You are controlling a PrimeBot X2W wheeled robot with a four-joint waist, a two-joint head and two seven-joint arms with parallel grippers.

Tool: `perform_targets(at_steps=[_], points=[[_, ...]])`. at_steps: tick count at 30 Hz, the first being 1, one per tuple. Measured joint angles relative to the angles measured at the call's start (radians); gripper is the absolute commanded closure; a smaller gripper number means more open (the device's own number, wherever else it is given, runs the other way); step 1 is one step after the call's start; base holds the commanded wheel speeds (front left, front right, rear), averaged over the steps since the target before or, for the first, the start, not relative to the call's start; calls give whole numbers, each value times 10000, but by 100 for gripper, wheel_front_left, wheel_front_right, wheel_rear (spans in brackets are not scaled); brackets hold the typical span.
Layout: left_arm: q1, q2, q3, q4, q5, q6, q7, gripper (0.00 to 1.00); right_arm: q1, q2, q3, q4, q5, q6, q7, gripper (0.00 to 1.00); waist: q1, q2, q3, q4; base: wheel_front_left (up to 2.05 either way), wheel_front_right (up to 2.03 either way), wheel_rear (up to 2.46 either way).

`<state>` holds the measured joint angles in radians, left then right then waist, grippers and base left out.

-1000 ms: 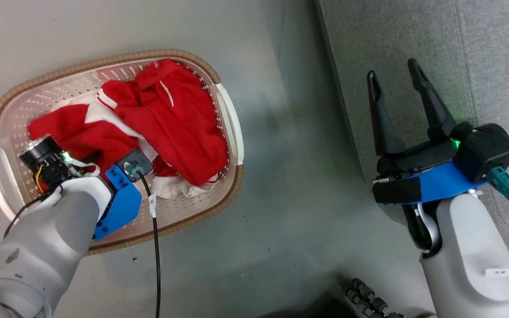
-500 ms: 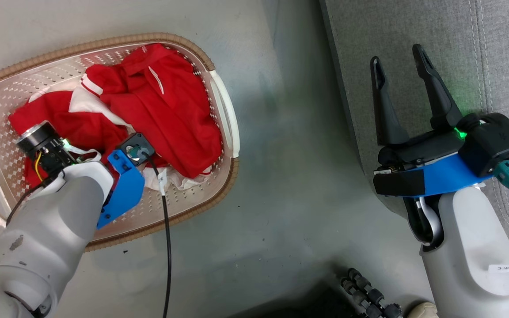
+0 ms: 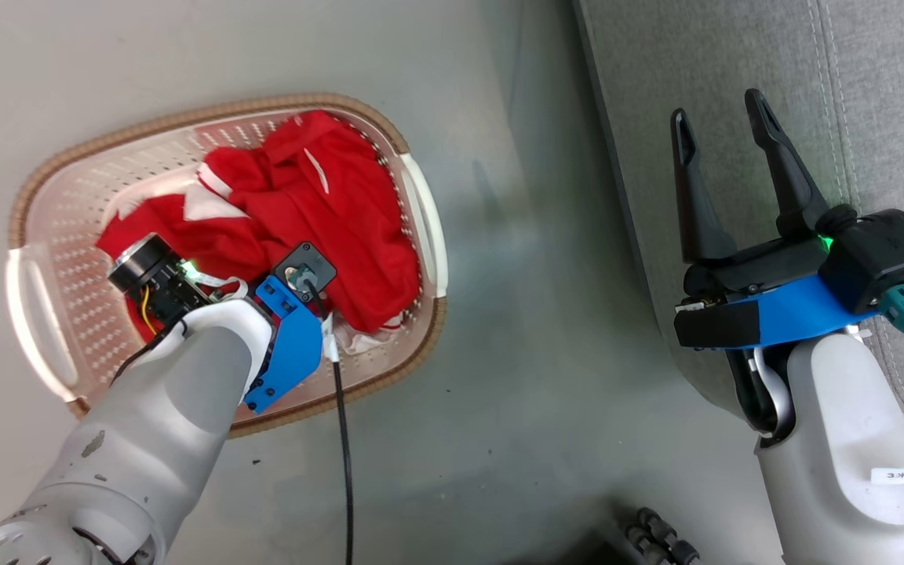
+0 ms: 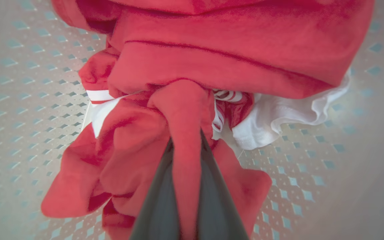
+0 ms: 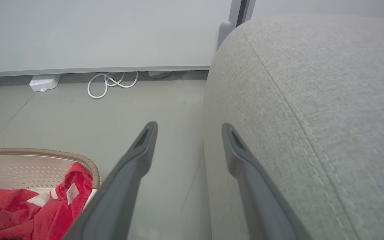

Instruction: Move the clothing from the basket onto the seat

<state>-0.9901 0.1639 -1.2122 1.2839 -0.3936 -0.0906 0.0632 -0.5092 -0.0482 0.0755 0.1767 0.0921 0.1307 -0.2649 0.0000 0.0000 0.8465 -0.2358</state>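
Fabric of the red clothing [image 4: 212,60] is pinched in a narrow fold between the fingers of the left gripper [image 4: 186,138], the rest bunched beyond them in the basket [image 4: 28,100]. Lifting may drag both tangled garments, or slip the thin fold. Farther off, the right gripper [image 3: 719,108] hangs spread by the seat [image 3: 734,47].

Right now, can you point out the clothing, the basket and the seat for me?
clothing [image 3: 342,212]: head view, red fabric on top of the heap.
basket [image 3: 75,227]: head view, bare perforated inside wall, left part.
seat [image 5: 328,83]: right wrist view, grey cushion's top surface.
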Motion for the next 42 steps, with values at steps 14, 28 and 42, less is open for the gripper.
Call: perform_targets(at_steps=[14, 28, 42], points=[[628, -627, 134, -105, -562, -247, -1735, 100, 539, 2, -253, 360, -652, 0, 4, 0, -1, 0, -1735, 861, 0, 0, 0], [1430, -1047, 616, -656, -1321, -245, -3131, 100, 1546, -115, -412, 832, -826, 0, 6, 0, -2, 0, -3886, 1652, 0, 0, 0], [2150, -629, 1848, -3262, -1455, 163, -3246, 100, 2594, -136, -548, 1189, -826, 0, 6, 0, -2, 0, -5884, 2184, 0, 0, 0]])
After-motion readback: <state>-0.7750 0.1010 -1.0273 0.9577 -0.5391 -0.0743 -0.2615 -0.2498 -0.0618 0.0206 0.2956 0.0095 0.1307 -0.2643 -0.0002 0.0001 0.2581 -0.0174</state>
